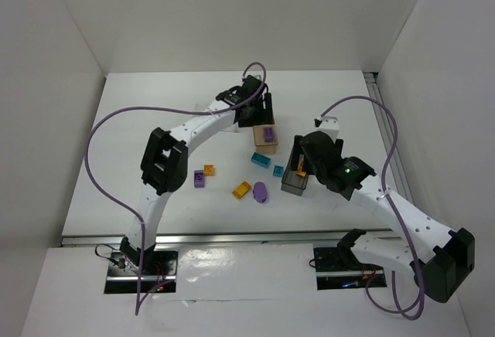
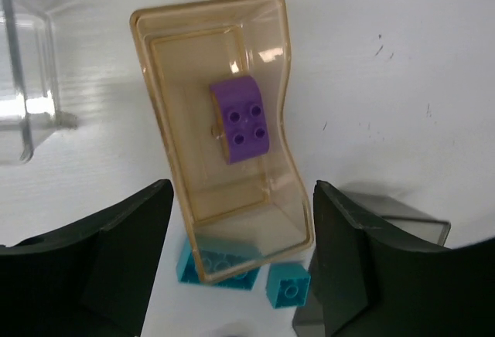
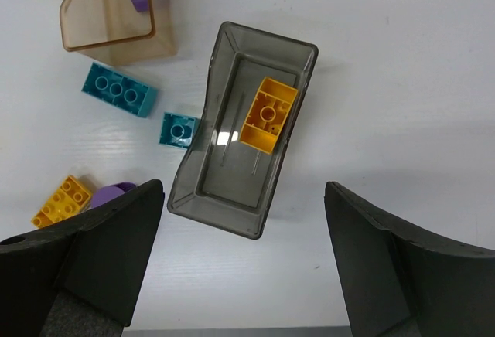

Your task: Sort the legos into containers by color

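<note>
A purple brick (image 2: 241,120) lies in the orange-tan container (image 2: 147,66). My left gripper (image 2: 242,221) hovers open above that bin's far end, holding nothing. A yellow-orange brick (image 3: 268,115) lies in the dark smoky container (image 3: 224,190), and my right gripper (image 3: 244,198) stands open above it, empty. Loose on the table are a long teal brick (image 3: 119,90), a small teal brick (image 3: 179,130), a yellow brick (image 3: 61,200) and a purple oval piece (image 3: 112,192). Further left lie a purple brick (image 1: 200,178) and a small yellow brick (image 1: 209,170). The clear container (image 2: 27,82) stands beside the tan one.
The orange-tan bin (image 1: 265,136) and the dark bin (image 1: 296,176) stand close together at the table's middle, with the teal bricks (image 1: 261,159) between them. White walls close in the table on the left, back and right. A purple cable loops over the left arm.
</note>
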Tool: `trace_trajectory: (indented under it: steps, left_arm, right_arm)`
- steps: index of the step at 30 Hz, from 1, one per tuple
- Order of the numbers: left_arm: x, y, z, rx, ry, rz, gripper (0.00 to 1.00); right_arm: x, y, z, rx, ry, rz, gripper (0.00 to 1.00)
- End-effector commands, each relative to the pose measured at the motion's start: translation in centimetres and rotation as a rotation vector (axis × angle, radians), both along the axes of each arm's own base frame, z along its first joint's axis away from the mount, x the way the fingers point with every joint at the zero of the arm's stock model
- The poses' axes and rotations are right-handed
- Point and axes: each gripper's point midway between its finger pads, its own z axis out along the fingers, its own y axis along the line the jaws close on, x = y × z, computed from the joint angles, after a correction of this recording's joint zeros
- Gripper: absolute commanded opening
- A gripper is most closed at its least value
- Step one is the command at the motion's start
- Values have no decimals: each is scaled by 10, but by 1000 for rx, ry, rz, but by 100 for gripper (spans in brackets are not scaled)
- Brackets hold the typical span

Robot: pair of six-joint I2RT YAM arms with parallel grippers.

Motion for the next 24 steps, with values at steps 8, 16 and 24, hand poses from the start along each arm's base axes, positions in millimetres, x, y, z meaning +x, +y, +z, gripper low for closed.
trace_trajectory:
  steps: [8,16,24]
  left_arm:
    - [-92,128,57,238,-105,171,76]
    - [-157,186,-17,357,40,196,92]
    - [-141,182,-61,437,105,175,86]
  right_arm:
    - [5,25,-16,47,20,73,92]
    - [13,44,-29,59,44,120,92]
    - [10,49,-23,61,41,127,92]
